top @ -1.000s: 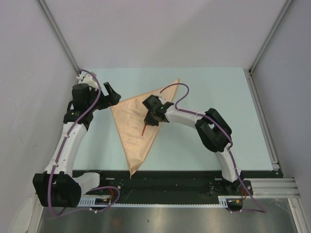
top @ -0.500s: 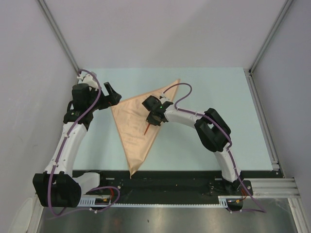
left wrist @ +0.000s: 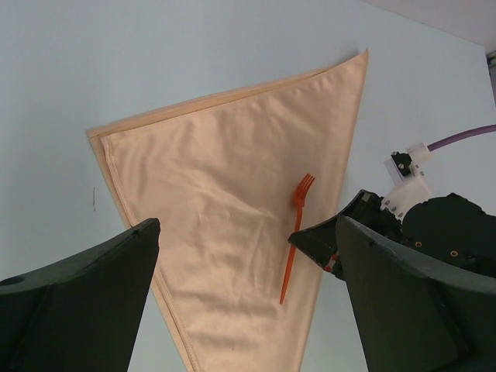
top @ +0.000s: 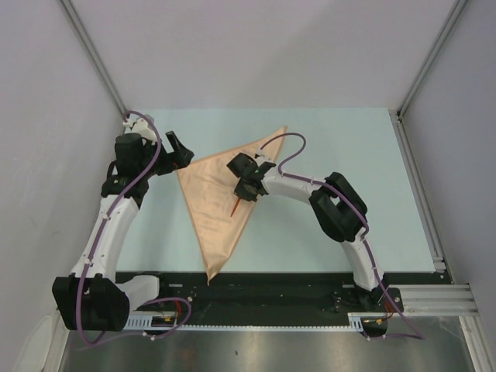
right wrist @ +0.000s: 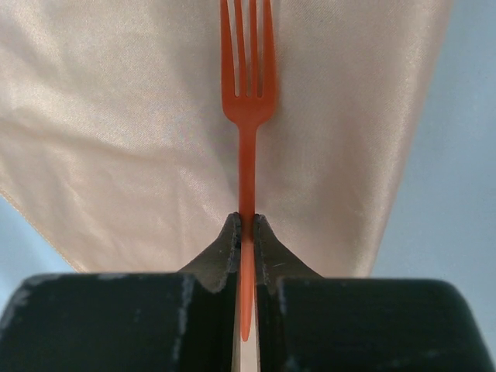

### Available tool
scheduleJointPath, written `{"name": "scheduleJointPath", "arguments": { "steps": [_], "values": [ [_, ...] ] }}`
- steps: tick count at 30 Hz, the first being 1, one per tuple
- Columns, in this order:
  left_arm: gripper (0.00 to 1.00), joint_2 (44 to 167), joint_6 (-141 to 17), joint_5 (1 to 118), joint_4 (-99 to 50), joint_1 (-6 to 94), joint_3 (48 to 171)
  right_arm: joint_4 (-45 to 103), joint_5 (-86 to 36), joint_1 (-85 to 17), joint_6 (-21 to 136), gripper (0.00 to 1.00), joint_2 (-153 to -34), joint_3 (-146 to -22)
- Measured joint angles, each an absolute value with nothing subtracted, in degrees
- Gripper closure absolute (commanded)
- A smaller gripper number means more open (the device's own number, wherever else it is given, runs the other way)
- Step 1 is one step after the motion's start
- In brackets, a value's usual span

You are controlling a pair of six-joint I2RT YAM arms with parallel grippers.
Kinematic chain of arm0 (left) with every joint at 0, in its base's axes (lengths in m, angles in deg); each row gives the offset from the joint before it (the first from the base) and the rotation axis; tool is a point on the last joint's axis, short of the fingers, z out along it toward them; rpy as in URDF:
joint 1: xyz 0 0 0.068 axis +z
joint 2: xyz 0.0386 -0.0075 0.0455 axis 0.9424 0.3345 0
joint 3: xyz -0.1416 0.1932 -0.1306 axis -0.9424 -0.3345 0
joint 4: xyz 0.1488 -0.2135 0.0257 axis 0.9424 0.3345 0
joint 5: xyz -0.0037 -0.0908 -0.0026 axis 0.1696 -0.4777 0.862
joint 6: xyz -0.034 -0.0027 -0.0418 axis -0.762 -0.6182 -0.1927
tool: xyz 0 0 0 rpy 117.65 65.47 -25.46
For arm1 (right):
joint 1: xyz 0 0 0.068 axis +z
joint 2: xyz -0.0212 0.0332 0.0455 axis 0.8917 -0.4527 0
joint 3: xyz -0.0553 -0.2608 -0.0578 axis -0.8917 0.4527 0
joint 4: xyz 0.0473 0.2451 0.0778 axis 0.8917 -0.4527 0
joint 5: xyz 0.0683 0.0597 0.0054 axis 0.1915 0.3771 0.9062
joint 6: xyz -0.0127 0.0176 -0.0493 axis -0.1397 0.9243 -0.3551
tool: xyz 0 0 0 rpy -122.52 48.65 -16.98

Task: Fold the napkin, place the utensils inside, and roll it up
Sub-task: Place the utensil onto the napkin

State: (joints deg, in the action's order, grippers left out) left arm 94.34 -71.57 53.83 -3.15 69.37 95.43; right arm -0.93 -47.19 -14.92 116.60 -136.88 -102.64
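Triangular napkin (top: 217, 205) flat on table (top: 349, 139), right gripper (right wrist: 246, 231) clamped on fork (right wrist: 246, 116) handle over it, left gripper (top: 180, 149) fingers apart near its left corner

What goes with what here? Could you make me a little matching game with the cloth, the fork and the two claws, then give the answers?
1. napkin
2. fork
3. left gripper
4. right gripper

A. wide open, holding nothing
B. peach, folded into a triangle on the table
C. orange, held by its handle
D. shut on a thin handle

Pairs: 1-B, 2-C, 3-A, 4-D
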Motion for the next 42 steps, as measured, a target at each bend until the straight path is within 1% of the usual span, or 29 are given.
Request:
{"name": "scheduleJointPath", "arguments": {
  "steps": [1, 3, 4, 5, 6, 7, 8, 16, 21, 24, 28, 31, 34, 42],
  "values": [
    [0.00, 94.3, -71.6, 53.8, -3.2, 69.4, 95.4, -0.8, -46.8, -15.0, 116.5, 0.83, -136.9, -102.6],
    [0.00, 94.3, -71.6, 53.8, -3.2, 69.4, 95.4, -0.4, -45.7, -15.4, 116.1, 0.74, -137.2, -102.6],
    [0.00, 94.3, -71.6, 53.8, -3.2, 69.4, 95.4, -0.2, -45.3, -15.5, 115.9, 0.66, -137.3, -102.6],
    [0.00, 94.3, -71.6, 53.8, -3.2, 69.4, 95.4, -0.1, -44.8, -15.6, 115.6, 0.62, -137.5, -102.6],
    [0.00, 94.3, -71.6, 53.8, -3.2, 69.4, 95.4, 0.2, -44.4, -15.7, 115.7, 0.61, -137.7, -102.6],
    [0.00, 94.3, -71.6, 53.8, -3.2, 69.4, 95.4, 0.8, -44.0, -15.7, 115.5, 0.56, -137.7, -102.8],
    [0.00, 94.3, -71.6, 53.8, -3.2, 69.4, 95.4, 1.1, -43.9, -15.8, 115.3, 0.55, -137.7, -102.8],
    [0.00, 94.3, -71.6, 53.9, -3.2, 69.4, 95.4, 1.5, -43.3, -15.8, 113.2, 0.54, -136.9, -102.4],
    [0.00, 94.3, -71.6, 53.9, -3.1, 69.4, 95.4, 5.1, -41.9, -17.5, 106.8, 0.53, -130.2, -96.7],
    [0.00, 94.3, -71.5, 53.9, -3.1, 69.4, 95.4, 10.8, -38.5, -22.4, 100.7, 0.53, -124.4, -91.5],
    [0.01, 94.4, -71.5, 54.1, -3.1, 69.4, 95.4, 18.0, -31.2, -32.8, 92.9, 0.54, -122.8, -89.7],
    [0.00, 94.4, -71.5, 54.6, -3.1, 69.4, 95.4, 20.3, -26.6, -39.5, 89.0, 0.55, -125.4, -91.3],
    [0.00, 94.4, -71.5, 55.4, -3.1, 69.4, 95.4, 20.9, -22.5, -45.3, 85.4, 0.57, -131.9, -96.6],
    [0.00, 94.7, -71.0, 57.1, -2.8, 69.4, 95.4, 20.4, -13.8, -51.6, 82.5, 0.58, -148.3, -111.4]
  ]
}}
